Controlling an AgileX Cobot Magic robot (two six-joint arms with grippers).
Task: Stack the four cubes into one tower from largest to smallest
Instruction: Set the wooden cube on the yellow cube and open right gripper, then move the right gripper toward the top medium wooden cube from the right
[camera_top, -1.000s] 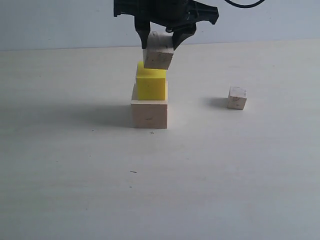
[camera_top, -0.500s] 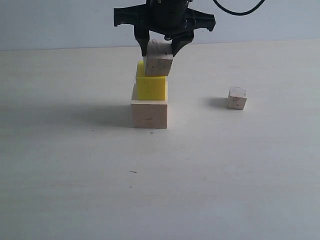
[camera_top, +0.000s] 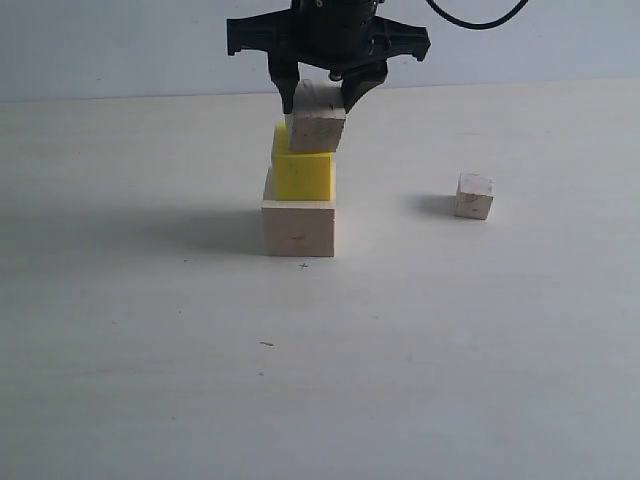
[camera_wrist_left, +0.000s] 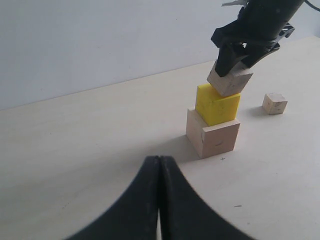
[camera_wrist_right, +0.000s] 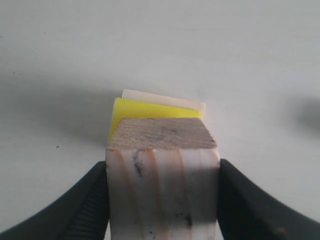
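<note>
Bright, even light from the right; tower and small cube cast soft shadows leftward on the table; slightly grainy

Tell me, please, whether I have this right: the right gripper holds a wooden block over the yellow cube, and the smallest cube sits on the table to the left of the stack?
Not quite. The exterior view shows the smallest cube to the right of the stack, not the left. The right gripper does hold the wooden block over the yellow cube.
</note>
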